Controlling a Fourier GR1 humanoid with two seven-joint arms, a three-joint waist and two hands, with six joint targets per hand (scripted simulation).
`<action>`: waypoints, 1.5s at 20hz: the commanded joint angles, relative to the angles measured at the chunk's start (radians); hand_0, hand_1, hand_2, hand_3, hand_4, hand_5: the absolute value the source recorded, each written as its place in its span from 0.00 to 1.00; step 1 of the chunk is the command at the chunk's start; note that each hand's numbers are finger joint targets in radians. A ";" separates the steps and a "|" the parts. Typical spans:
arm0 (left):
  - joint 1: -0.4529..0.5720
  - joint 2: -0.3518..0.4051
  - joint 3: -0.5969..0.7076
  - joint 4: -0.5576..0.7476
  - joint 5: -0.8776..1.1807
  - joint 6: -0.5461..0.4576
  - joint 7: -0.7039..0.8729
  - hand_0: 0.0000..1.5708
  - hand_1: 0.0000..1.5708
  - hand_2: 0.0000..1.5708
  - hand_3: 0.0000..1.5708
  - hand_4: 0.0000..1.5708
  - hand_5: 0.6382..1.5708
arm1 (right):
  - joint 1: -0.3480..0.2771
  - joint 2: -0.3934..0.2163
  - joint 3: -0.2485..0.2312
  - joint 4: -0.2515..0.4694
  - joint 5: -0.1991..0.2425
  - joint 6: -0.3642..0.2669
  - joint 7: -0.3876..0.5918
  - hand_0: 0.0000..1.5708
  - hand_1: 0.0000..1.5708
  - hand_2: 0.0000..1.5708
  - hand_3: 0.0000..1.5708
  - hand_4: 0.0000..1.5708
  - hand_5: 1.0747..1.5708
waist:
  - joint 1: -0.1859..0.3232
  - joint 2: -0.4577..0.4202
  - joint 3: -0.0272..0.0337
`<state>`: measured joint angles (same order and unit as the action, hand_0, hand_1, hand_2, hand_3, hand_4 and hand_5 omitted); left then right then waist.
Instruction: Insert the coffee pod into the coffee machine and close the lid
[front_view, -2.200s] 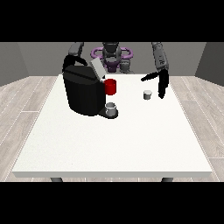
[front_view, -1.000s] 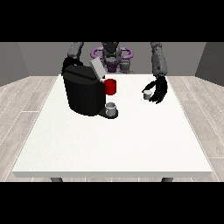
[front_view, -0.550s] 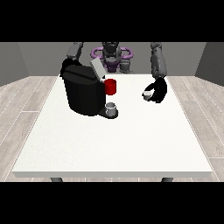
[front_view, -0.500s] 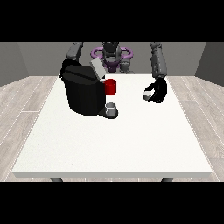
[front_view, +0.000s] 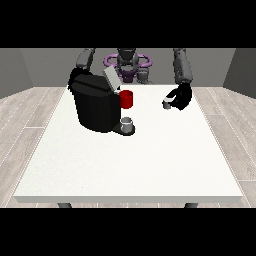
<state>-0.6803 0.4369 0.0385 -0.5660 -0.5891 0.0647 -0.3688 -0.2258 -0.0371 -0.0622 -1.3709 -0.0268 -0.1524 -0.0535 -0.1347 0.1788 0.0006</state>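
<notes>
**Closed in on the pod since two seconds back**

Lowered from above onto the small white-topped coffee pod (front_view: 167, 103); now wrapped round it with curled fingers, robot hand (front_view: 180, 97) at the view's right. Pod just above the white table (front_view: 130, 165), well right of the black coffee machine (front_view: 95, 104), lid up. Probably grasp made; lift begun.

**Table layout, front view**

The coffee machine (front_view: 95, 107) stands on my table (front_view: 130, 160) at the view's left, lid (front_view: 110, 79) raised. A cup (front_view: 128, 123) sits at its front, the red pod holder just above that. The coffee pod (front_view: 167, 103) lies well to the right, in my hand at the view's right (front_view: 181, 96).
</notes>
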 joint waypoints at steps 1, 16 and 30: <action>-0.047 -0.035 -0.032 -0.047 -0.005 -0.095 0.059 0.88 0.88 0.90 0.86 0.37 1.00 | -0.009 0.017 -0.019 0.069 -0.018 -0.013 0.026 0.00 0.00 0.00 0.00 0.28 1.00 | 0.030 -0.092 0.0000; -0.254 -0.020 0.004 -0.107 -0.018 -0.179 0.156 0.80 0.80 0.85 0.82 0.35 1.00 | -0.039 0.005 0.008 0.107 -0.006 0.036 -0.054 0.00 0.00 0.00 0.00 0.31 1.00 | -0.053 -0.037 -0.0002; -0.423 0.034 0.088 -0.081 -0.005 -0.179 0.237 0.80 0.80 0.84 0.80 0.31 1.00 | -0.086 -0.008 0.040 0.012 0.000 0.031 0.010 0.00 0.00 0.00 0.00 0.32 1.00 | -0.156 0.028 -0.0005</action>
<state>-1.0743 0.4732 0.1183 -0.6505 -0.5878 -0.1309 -0.1454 -0.2945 -0.0232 -0.0073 -1.3453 -0.0196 -0.1318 -0.0617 -0.2663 0.1787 0.0001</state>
